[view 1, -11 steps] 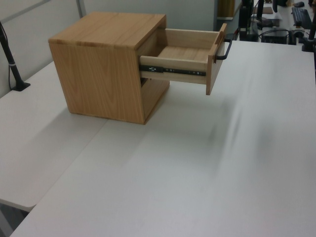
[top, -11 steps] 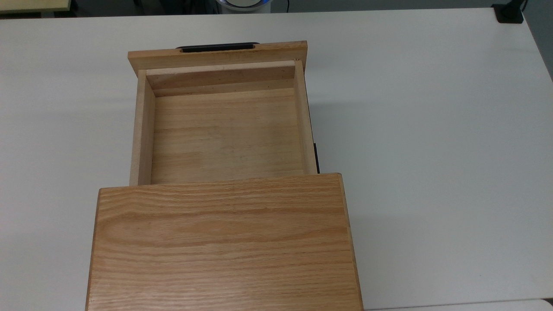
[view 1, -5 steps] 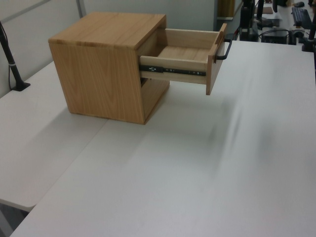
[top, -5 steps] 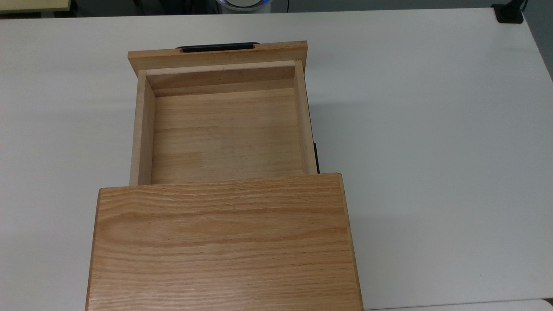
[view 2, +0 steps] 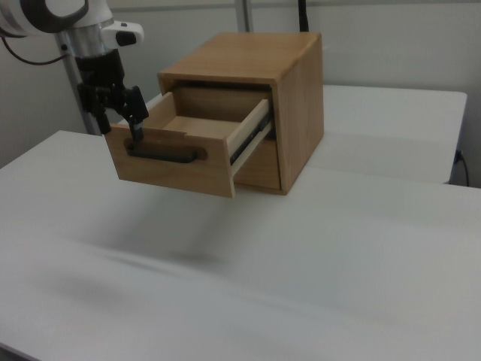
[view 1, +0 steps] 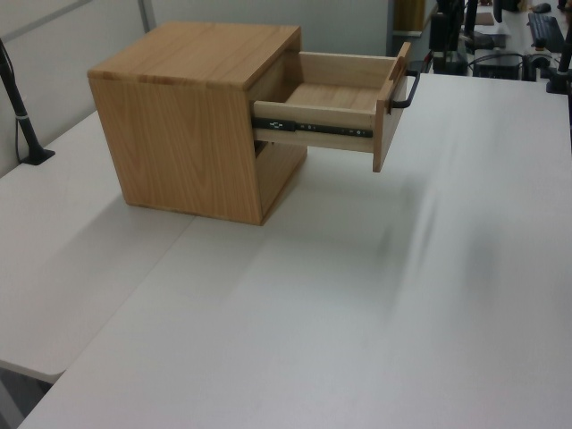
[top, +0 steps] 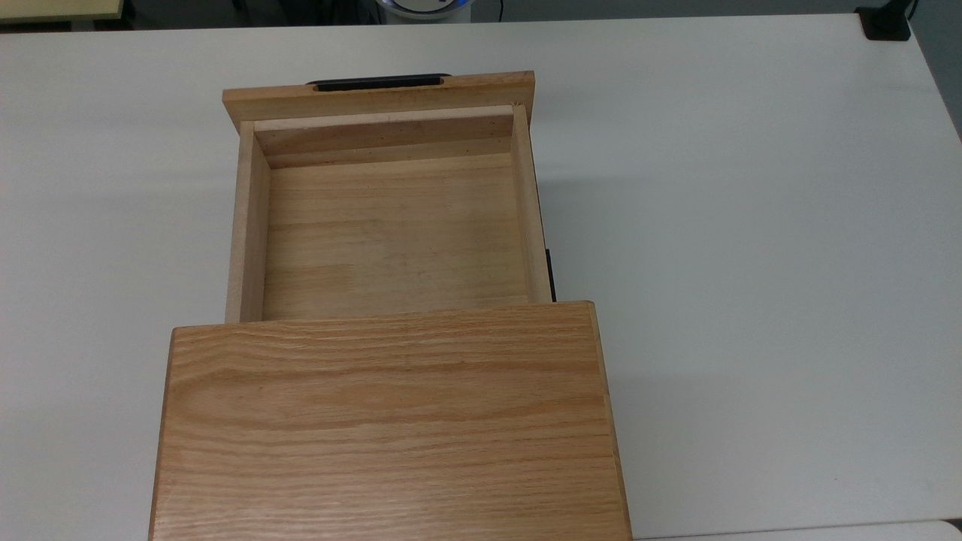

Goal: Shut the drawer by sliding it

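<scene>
The drawer (top: pixel 394 233) is a shallow light-wood tray that stands pulled far out of the oak cabinet (top: pixel 387 421). It is empty inside. Its wider front panel (view 2: pixel 169 162) carries a long black bar handle (view 2: pixel 165 156), which the top view also catches as the handle (top: pixel 379 81) along the far edge. In the right view my gripper (view 2: pixel 134 124) hangs just in front of the panel's upper left corner, above the handle's left end. The left view has the gripper (view 1: pixel 442 31) as a dark shape beyond the panel. A black slide rail (view 1: pixel 313 127) shows on the drawer's side.
The cabinet sits on a wide white table (top: pixel 751 225), with bare surface on both sides and in front of the drawer. A black clamp (top: pixel 887 22) sits at the top view's far right corner, and a black post (view 1: pixel 22 116) stands at the left view's left.
The drawer and cabinet have not moved. In the left view the dark gripper shape behind the front panel has not moved either.
</scene>
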`<state>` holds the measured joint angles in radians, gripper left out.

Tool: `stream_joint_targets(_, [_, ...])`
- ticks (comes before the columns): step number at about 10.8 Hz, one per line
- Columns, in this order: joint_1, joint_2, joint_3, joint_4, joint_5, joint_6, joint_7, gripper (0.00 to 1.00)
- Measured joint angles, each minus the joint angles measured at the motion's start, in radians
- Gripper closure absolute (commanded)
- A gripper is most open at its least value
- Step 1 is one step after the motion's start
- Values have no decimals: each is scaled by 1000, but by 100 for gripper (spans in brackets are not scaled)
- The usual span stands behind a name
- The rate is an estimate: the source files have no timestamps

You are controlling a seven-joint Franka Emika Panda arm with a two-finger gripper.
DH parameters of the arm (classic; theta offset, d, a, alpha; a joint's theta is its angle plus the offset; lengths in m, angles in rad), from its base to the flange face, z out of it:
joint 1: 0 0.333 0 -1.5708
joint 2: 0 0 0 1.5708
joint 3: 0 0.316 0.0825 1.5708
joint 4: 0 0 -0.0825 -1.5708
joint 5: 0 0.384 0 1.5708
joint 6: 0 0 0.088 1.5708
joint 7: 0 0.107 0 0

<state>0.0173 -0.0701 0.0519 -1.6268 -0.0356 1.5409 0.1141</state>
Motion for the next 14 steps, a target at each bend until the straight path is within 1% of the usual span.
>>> stream_joint_targets(1, [0,2,0,0,7,32,59,0])
stream_joint_targets(2, [-1,5,0,0,31,74,147,0])
stream_joint_targets(3, [-2,11,-1,0,49,125,270,3])
stream_joint_targets(4, [-3,13,-3,0,53,140,322,11])
stream_joint_targets(5, [-3,13,-4,0,53,141,324,26])
stream_joint_targets(6, [-3,15,-4,-2,53,140,247,42])
stream_joint_targets(7, [-3,22,-4,-4,53,108,94,53])
stream_joint_targets(8, [-3,28,-4,-5,53,86,-12,65])
stream_joint_targets(9, [-4,34,-6,-6,53,73,-84,78])
stream_joint_targets(11, [-4,64,-8,-17,52,71,-179,89])
stream_joint_targets(13, [-7,118,-8,-25,17,71,-226,91])
stream_joint_targets(14, [-8,132,-8,-25,15,85,-228,91])
